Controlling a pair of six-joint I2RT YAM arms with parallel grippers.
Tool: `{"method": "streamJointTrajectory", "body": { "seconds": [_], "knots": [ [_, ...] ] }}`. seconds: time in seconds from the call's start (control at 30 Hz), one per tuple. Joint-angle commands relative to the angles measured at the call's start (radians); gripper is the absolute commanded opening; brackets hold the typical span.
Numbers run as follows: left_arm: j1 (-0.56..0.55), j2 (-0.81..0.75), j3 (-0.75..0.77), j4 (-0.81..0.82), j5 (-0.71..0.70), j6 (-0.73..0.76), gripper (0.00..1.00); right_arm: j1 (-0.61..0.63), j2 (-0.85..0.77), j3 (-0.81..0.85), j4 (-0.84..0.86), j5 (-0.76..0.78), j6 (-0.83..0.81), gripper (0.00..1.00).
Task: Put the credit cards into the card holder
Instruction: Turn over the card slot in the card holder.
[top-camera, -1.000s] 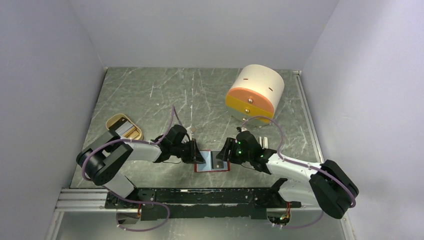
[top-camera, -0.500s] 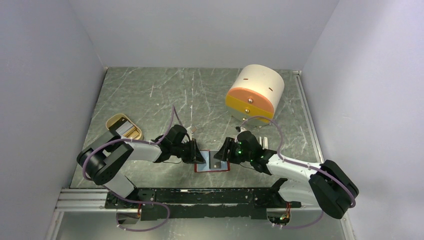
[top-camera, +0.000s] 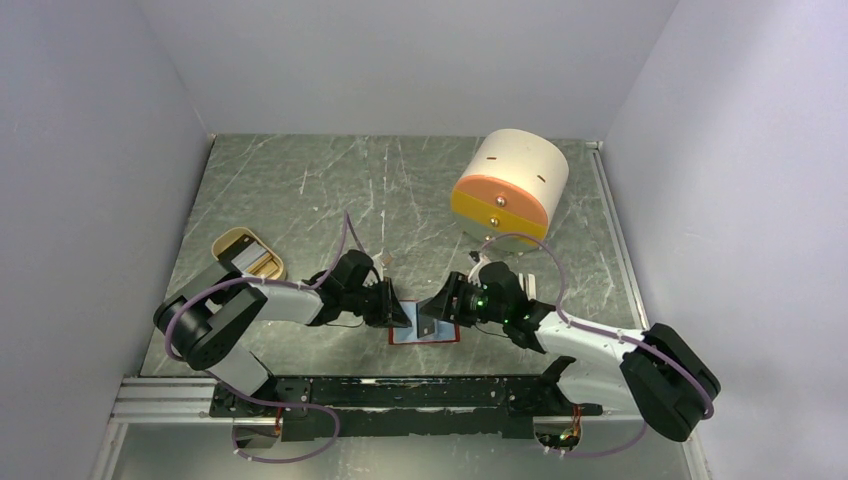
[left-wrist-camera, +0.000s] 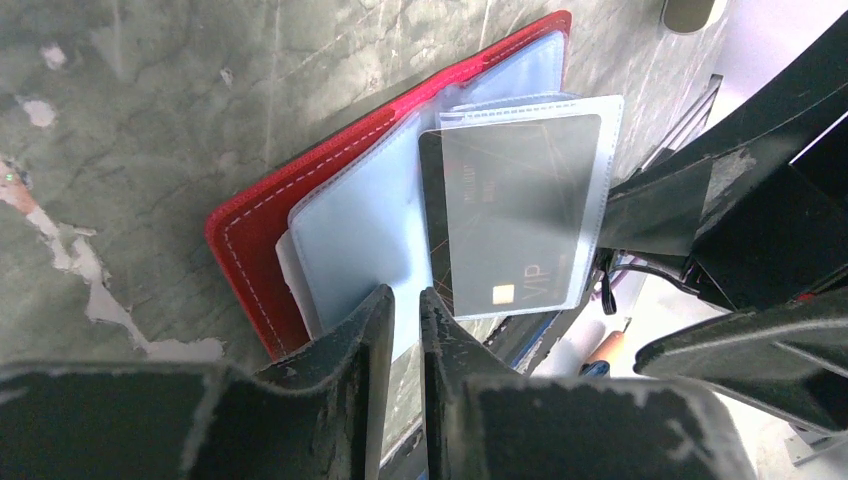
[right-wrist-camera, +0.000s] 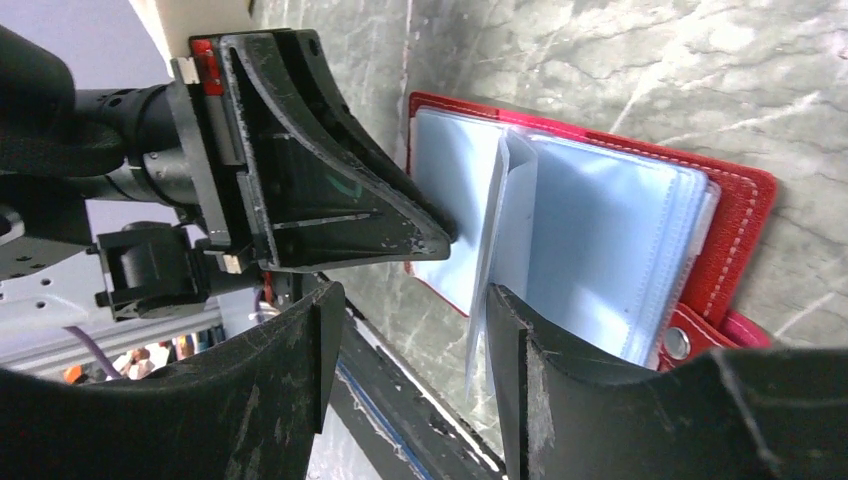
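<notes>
At the far left of the table (top-camera: 330, 190) sits a beige oval tray (top-camera: 245, 252), right beside the left arm. The left gripper (left-wrist-camera: 405, 300) reaches in low from that side with its jaws narrow, only a thin slit between them. Its tip presses down on the pale blue left-hand page of the wallet (left-wrist-camera: 290, 190). From above, the left gripper (top-camera: 398, 315) meets the wallet's left edge.

The red wallet (top-camera: 410, 336) lies open and flat on the table near the front edge, between the two grippers, showing its pale blue pockets. One clear sleeve (left-wrist-camera: 590, 150) stands lifted off the stack, and a dark card (left-wrist-camera: 515, 210) with a small gold chip sits in it. A narrow strip of the card's left edge sticks out past the sleeve.

The right gripper (right-wrist-camera: 415, 295) comes in from the other side with its jaws wide. The raised leaf stands on edge between them, close to one finger; I cannot tell whether it touches it. The wallet (right-wrist-camera: 745, 215) shows its snap tab (right-wrist-camera: 680, 345) at the corner nearest this wrist camera.

A big cream-and-orange cylinder (top-camera: 510, 180) lies on its side toward the back right.
</notes>
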Motion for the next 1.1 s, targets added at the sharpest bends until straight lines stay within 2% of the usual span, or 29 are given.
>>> {"method": "streamJointTrajectory", "body": {
  "seconds": [0.0, 0.33, 0.63, 1.07],
  "knots": [
    [0.004, -0.010, -0.023, 0.040, 0.013, -0.014, 0.22, 0.002, 0.025, -0.001, 0.087, -0.053, 0.031, 0.58],
    [0.043, -0.179, -0.024, -0.036, -0.024, -0.058, 0.24, 0.004, 0.030, 0.047, 0.096, -0.070, 0.046, 0.58],
    [0.108, -0.317, -0.057, -0.062, -0.035, -0.078, 0.25, 0.015, 0.113, 0.052, 0.162, -0.093, 0.061, 0.58],
    [0.110, -0.329, -0.002, -0.074, 0.002, -0.057, 0.26, 0.032, 0.193, 0.059, 0.200, -0.102, 0.060, 0.58]
  ]
}}
